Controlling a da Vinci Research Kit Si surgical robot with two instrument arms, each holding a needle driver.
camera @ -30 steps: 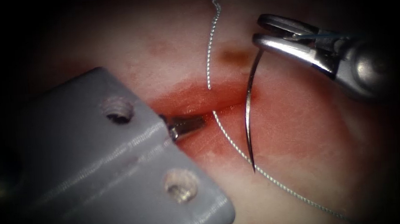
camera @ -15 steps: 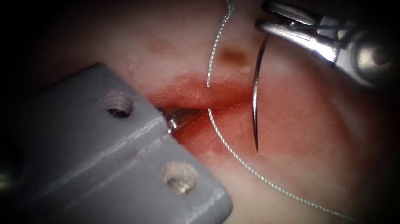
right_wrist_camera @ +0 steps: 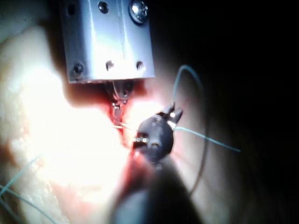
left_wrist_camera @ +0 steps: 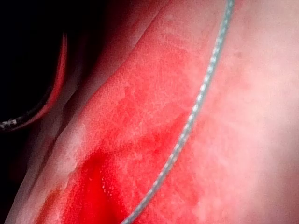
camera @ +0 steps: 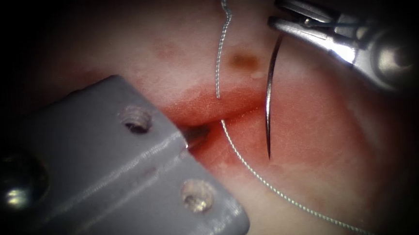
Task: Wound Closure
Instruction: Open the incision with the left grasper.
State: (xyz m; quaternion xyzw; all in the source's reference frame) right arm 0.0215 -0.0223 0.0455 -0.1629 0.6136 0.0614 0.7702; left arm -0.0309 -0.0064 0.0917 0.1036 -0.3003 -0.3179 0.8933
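Note:
My right tool (camera: pixel 275 17) comes in at the upper right, jaws shut on the curved needle (camera: pixel 268 104) at its rear end. The needle hangs down past the right end of the cut (camera: pixel 219 113). Its tip rests at the red tissue (camera: pixel 317 125) just below the cut; I cannot tell if it is in. The thread (camera: pixel 219 49) runs down into the cut, comes out below it and sweeps to the lower right. My left tool (camera: pixel 198 132) reaches the cut's left part, mostly hidden. The left wrist view has thread (left_wrist_camera: pixel 196 107) lying over red tissue.
A brown spot (camera: pixel 244 60) marks the pale tissue above the cut. Red fluid (camera: pixel 204 103) stains both edges of the cut. In the right wrist view, loose thread (right_wrist_camera: pixel 205 140) trails beside the right tool (right_wrist_camera: pixel 173 112), and the left tool (right_wrist_camera: pixel 117 105) sits at the wound.
The right tool rose slightly up and right with the needle, and the tip lifted from lower on the tissue. The left tool's tip drew back and shows less.

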